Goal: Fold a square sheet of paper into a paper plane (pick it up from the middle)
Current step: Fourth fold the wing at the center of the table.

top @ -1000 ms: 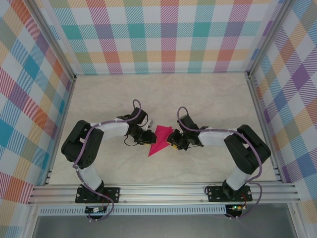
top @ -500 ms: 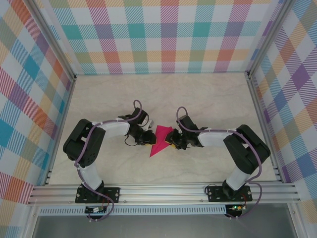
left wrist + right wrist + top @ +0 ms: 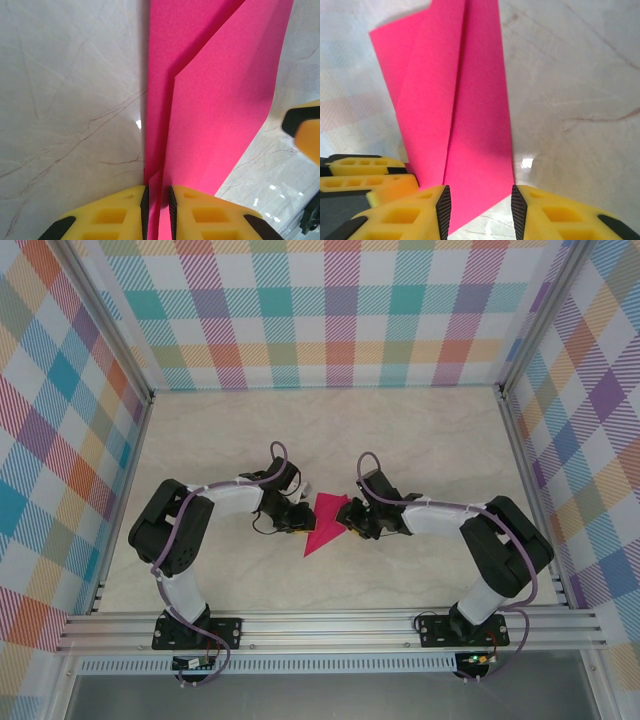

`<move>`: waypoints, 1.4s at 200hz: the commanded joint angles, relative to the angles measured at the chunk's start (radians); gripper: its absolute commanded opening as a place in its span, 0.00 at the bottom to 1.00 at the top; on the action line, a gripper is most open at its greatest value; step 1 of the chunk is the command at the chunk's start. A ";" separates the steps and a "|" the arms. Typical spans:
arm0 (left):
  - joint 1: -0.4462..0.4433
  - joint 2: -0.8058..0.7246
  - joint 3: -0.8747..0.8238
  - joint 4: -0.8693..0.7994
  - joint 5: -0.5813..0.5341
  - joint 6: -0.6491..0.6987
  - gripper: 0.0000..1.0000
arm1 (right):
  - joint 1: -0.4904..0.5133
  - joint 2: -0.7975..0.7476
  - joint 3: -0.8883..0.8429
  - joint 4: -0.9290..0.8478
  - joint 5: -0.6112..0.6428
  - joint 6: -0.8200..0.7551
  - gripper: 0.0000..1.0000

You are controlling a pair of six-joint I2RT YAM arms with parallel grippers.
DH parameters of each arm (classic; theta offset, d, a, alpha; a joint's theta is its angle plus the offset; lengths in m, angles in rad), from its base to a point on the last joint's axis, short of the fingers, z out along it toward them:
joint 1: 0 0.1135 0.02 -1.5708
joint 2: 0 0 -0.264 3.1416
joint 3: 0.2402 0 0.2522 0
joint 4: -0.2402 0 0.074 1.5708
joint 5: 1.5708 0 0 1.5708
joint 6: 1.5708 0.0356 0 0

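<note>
The magenta-pink paper, folded into a narrow pointed paper plane, lies on the marble table between my two grippers, its tip toward the near edge. My left gripper sits at its left side. In the left wrist view its jaws stand nearly together, closing around a raised fold of the paper plane. My right gripper is at the right side. In the right wrist view it is open, its jaws astride a flat flap of the paper plane without pressing it.
Checked walls close the table in at the back and both sides, and an aluminium rail runs along the near edge. The other arm's yellow fingers show close by at the left of the right wrist view.
My left jaws have narrowed around the paper's fold while my right jaws have widened. The paper has shifted slightly to the right.
</note>
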 commanded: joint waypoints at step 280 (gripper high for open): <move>-0.016 0.050 0.015 0.012 0.073 -0.067 0.16 | 0.018 0.125 -0.052 0.434 -0.169 0.021 0.49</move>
